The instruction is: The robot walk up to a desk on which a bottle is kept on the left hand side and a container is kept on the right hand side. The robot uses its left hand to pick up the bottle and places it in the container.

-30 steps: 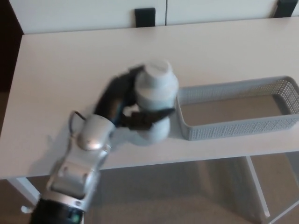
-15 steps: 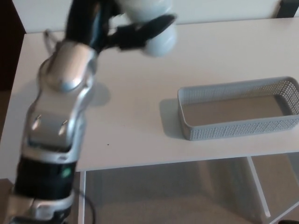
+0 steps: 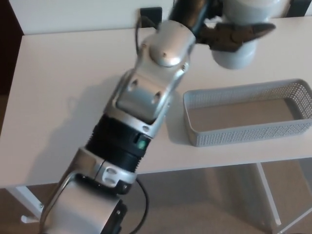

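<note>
A pale grey-white bottle (image 3: 238,48) hangs in the air at the top of the head view, above the far left part of the container. My left hand (image 3: 219,29) is shut on it, black fingers (image 3: 243,35) wrapped across its body; the bottle's top is cut off by the picture edge. The grey mesh container (image 3: 243,134) lies on the white desk (image 3: 63,97) at the right, with nothing inside. My silver left arm (image 3: 146,92) stretches diagonally from lower left to the bottle. My right hand does not show.
Two black cabinet door handles show behind the desk's far edge. The desk's front edge runs across the lower part of the picture, with white legs and floor below.
My left arm has carried the bottle up off the desk and then to the right, from just left of the container to above the container's left end.
</note>
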Tool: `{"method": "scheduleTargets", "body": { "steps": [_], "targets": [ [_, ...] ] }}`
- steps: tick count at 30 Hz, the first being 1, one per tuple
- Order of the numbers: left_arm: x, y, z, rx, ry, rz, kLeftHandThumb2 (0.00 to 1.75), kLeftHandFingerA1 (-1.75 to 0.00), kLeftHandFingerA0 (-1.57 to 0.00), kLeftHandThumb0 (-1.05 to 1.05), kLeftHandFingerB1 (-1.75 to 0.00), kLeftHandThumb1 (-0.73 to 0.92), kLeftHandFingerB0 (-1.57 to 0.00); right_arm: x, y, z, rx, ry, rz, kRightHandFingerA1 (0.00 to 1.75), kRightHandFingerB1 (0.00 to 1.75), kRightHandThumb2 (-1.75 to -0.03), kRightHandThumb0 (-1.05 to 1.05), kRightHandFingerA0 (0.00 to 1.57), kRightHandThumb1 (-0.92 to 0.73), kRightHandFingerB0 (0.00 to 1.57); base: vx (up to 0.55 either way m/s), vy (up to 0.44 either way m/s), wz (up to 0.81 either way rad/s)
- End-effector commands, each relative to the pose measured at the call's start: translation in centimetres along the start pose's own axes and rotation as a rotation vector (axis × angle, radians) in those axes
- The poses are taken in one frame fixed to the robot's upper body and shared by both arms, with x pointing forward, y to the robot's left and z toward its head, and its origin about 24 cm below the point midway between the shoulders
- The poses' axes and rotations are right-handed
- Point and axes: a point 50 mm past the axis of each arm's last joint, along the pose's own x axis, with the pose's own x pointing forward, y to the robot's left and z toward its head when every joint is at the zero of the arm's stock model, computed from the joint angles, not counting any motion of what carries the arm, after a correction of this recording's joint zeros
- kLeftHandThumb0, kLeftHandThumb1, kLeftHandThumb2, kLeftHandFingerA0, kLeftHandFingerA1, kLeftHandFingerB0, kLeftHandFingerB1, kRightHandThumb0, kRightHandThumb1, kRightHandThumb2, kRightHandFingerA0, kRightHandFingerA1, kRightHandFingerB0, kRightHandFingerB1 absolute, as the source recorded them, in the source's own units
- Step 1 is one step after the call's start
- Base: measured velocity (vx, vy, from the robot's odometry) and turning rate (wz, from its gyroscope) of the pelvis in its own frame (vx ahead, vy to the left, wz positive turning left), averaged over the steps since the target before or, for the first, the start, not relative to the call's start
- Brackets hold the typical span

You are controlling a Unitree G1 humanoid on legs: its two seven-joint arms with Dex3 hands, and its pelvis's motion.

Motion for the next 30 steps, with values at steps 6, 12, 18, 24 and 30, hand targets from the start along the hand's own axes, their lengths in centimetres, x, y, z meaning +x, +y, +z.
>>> {"method": "scheduleTargets", "body": {
  "steps": [6,12,18,24,30],
  "targets": [
    [1.0,-4.1,-2.7,0.107,0.063,-0.041,0.94,-1.28,-1.18,-0.16,-1.06,0.65,-0.86,0.3,0.3,0.4,-0.031,-0.006,0.013,1.19,1.0,-1.56,-0.05,0.89,-0.55,0.58,0.0,0.0,0.0],
    [0.2,-4.6,-6.3,0.094,0.157,-0.058,0.82,-1.33,-1.11,-0.11,-1.16,0.74,-0.78,0.6,0.2,0.3,-0.02,-0.011,0.015,1.22,1.04,-1.55,-0.06,0.92,-0.5,0.63,0.0,0.0,0.0],
    [-0.9,-5.1,-9.2,0.072,0.221,-0.074,0.76,-1.38,-1.04,-0.05,-1.09,0.76,-0.79,1.0,0.3,0.4,-0.035,-0.02,0.017,1.16,1.02,-1.55,0.02,0.88,-0.57,0.66,0.0,0.0,0.0],
    [-1.3,-5.6,-10.2,0.063,0.246,-0.087,0.81,-1.38,-1.07,-0.1,-1.09,0.72,-0.81,1.1,0.5,0.8,-0.022,-0.029,0.016,1.2,1.03,-1.54,0.03,0.96,-0.58,0.68,0.0,0.0,0.0],
    [-1.3,-5.8,-10.3,0.067,0.266,-0.237,0.96,-0.09,-0.01,-0.89,-0.06,0.53,0.0,1.6,0.7,1.6,-0.029,-0.054,0.021,1.19,1.04,-1.58,0.03,0.9,-0.61,0.67,0.0,0.0,0.0]
  ]
}}
